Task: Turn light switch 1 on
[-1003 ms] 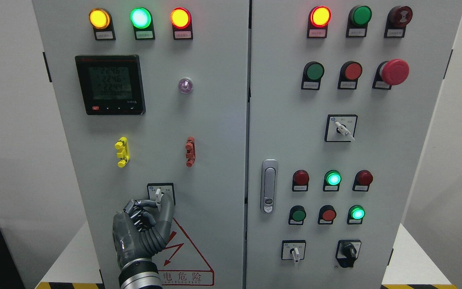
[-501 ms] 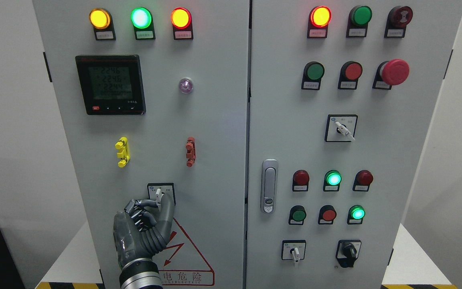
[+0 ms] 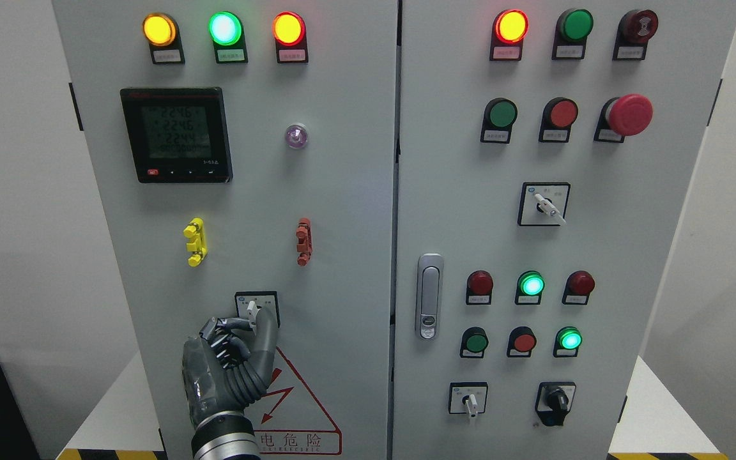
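Hand (image 3: 230, 364) slightly higher (warning triangle (image 3: 298, 399) half-hidden)

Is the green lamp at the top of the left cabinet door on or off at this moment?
On. The green lamp glows bright with a pale centre, between two lit amber lamps.

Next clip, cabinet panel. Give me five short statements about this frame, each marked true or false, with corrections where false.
1. The left hand is at the rotary switch on the left door. True.
2. The right hand is on the door handle. False: no right hand shows.
3. The top-left row's middle lamp glows green. True.
4. The red mushroom button is on the left door. False: right door.
5. The meter display is dark. False: digits show.
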Robot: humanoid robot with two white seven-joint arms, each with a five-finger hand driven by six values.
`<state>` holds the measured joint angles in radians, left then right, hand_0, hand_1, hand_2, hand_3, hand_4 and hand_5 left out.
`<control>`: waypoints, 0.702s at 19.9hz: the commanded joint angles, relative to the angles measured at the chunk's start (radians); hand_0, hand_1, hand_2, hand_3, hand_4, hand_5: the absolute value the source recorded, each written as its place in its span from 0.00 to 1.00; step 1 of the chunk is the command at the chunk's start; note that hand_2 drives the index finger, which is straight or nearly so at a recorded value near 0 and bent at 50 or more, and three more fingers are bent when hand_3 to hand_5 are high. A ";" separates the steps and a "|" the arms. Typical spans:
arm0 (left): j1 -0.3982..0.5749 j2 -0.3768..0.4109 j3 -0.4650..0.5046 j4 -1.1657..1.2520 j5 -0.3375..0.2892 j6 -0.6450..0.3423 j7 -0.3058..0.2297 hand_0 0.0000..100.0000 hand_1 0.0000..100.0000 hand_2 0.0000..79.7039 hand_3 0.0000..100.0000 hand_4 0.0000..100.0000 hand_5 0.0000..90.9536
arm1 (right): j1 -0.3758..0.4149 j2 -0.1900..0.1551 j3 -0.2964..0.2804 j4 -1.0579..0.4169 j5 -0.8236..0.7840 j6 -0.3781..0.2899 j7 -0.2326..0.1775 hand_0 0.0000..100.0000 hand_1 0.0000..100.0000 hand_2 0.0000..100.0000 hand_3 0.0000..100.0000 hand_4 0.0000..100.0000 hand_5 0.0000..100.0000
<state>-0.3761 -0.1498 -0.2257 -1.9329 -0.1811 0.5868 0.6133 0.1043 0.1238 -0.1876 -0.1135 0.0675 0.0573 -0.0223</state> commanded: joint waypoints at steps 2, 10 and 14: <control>0.000 0.001 -0.006 0.000 0.002 -0.004 -0.006 0.45 0.57 0.78 1.00 1.00 0.97 | 0.000 0.000 -0.001 0.000 0.000 -0.001 0.001 0.00 0.00 0.00 0.00 0.00 0.00; -0.001 0.001 -0.006 0.000 0.002 -0.004 -0.006 0.51 0.47 0.79 1.00 1.00 0.97 | 0.000 0.000 -0.001 0.000 0.000 -0.001 0.001 0.00 0.00 0.00 0.00 0.00 0.00; 0.000 0.001 -0.006 0.000 0.002 -0.004 -0.006 0.54 0.45 0.79 1.00 1.00 0.97 | 0.000 0.000 -0.001 0.000 0.000 -0.001 0.001 0.00 0.00 0.00 0.00 0.00 0.00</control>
<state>-0.3760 -0.1493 -0.2308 -1.9328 -0.1796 0.5818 0.6017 0.1043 0.1239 -0.1876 -0.1133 0.0675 0.0578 -0.0223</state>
